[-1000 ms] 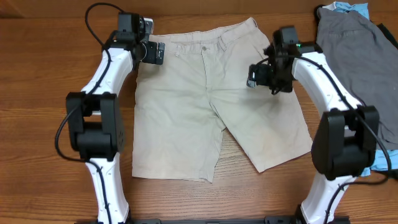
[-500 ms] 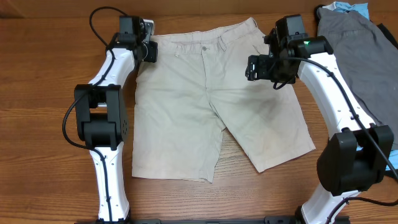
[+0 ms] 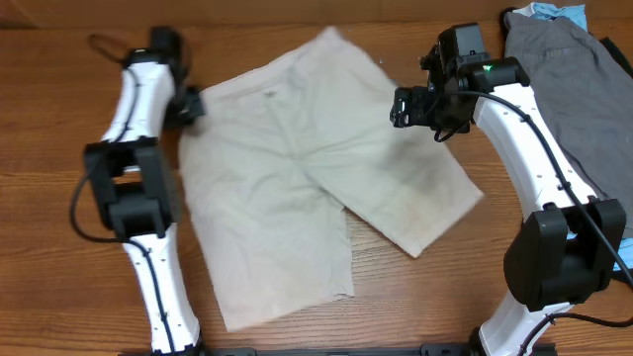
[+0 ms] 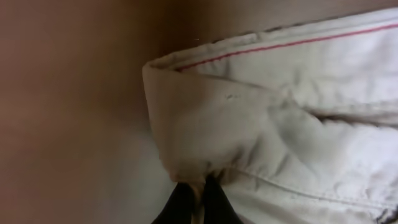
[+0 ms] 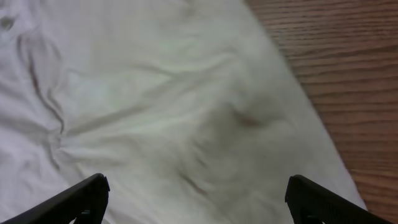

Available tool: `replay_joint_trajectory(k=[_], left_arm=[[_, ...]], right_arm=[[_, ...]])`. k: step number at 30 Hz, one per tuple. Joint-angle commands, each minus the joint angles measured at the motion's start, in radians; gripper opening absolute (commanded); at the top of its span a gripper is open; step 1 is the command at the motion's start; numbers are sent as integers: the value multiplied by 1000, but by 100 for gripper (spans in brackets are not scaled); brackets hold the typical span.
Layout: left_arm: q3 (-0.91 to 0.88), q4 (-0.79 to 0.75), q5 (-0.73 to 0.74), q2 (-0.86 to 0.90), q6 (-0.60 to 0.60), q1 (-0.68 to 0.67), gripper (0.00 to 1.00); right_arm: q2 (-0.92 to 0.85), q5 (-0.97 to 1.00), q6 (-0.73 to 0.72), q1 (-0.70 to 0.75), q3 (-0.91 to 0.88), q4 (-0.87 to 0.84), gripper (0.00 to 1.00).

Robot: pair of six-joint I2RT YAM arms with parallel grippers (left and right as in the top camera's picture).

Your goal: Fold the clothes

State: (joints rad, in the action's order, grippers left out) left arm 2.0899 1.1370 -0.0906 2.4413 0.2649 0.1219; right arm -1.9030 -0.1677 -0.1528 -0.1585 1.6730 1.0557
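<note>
Beige shorts [image 3: 297, 168] lie askew and creased on the wood-grain counter [image 3: 59, 198] — soft woven cloth, with a thin red line along the waistband edge. The left gripper [image 4: 198, 196] has its jaws pinched together on a waistband corner. The right gripper [image 5: 198, 196] hovers over the cloth, jaws wide apart. A dark grey garment [image 3: 564, 89] lies at the far right.

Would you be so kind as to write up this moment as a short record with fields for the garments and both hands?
beige shorts: spread open, not yet folded, lying askew on the table
left hand: shut, pinching the shorts' waistband corner
right hand: open, above the shorts' far right side, holding nothing
dark grey garment: at the table's right side, no hand on it
light blue garment: peeking out beyond the grey one
</note>
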Motion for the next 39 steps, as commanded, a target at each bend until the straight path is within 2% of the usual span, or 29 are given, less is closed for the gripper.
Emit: replay_joint_trajectory(k=[1,4,6,7,9,10,15,19,27,30,33,39], left_arm=[[4,153,-60,-1,114,82,4],[4,267,-58,-1,99,119,4],[4,336,-58,-1,61,145,26],[4,359,-58,-1,41,155,53],[4,370,-50,-1,26,167,77],[5,370,-43,-2,21,171,80],[71,373,-34,-31,0,171,82],[170,335,53,-126,-35,171,83],[207,214,181,-309,-140,119,87],[207,212,176,-317,-177,84,86],[208,213,159,-317,-181,42,82],[209,224,160,-323,-179,25,82]], right_arm=[[12,5,-62,2,17,-5,95],[11,10,-111,2,17,1,95],[11,23,-154,3,15,14,95],[11,57,-192,3,15,26,95],[11,111,-238,3,15,53,95],[11,127,-247,5,15,64,95],[10,201,-268,37,-23,129,96],[10,200,-268,65,-121,112,94],[10,200,-291,70,-314,-65,88],[9,200,-298,70,-375,-137,83],[9,202,-328,70,-443,-216,72],[9,200,-356,70,-536,-335,63]])
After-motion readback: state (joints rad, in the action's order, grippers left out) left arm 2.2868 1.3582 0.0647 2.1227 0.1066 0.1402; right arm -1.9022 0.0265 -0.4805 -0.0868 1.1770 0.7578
